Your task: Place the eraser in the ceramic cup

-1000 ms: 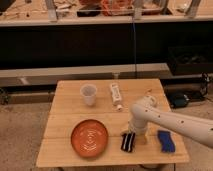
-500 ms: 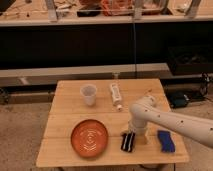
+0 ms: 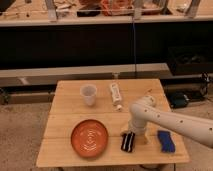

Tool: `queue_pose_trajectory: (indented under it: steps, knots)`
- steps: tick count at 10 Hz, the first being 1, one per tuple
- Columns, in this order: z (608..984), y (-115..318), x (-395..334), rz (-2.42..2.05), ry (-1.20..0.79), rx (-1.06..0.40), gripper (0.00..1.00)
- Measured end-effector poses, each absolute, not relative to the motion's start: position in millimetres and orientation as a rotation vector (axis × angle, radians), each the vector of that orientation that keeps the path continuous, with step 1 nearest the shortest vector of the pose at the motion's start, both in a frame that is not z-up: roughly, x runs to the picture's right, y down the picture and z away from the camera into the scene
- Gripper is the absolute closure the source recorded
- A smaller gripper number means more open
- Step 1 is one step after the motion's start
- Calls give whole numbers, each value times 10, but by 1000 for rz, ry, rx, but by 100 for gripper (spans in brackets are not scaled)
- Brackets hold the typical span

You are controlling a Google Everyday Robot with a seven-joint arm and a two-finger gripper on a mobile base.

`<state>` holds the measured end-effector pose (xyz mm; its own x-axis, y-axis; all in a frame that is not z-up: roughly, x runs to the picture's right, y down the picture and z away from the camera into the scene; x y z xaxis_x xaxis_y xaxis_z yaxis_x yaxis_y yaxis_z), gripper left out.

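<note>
The ceramic cup (image 3: 88, 94) is small, whitish and handleless, and stands upright on the wooden table (image 3: 65, 120) at the back left. A blue oblong block (image 3: 165, 140), which looks like the eraser, lies flat near the table's front right corner. My white arm reaches in from the right and bends down to the table. My gripper (image 3: 129, 141) shows as a pale part low over the tabletop, between the orange plate and the blue block. It is a hand's width left of the block and well in front of the cup.
An orange plate (image 3: 89, 138) lies at the front left, just left of the gripper. A white tube-like bottle (image 3: 115, 93) lies on its side right of the cup. A dark shelf unit stands behind the table.
</note>
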<state>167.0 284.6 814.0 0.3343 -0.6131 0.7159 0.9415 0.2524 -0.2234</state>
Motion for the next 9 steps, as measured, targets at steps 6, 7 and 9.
queue_pose_trajectory:
  steps: [6, 7, 9]
  knots:
    - [8154, 2850, 1657, -1144, -559, -707, 20]
    - [8136, 2840, 1676, -1142, -558, -709, 20]
    - [8131, 2836, 1681, -1141, -557, -709, 20]
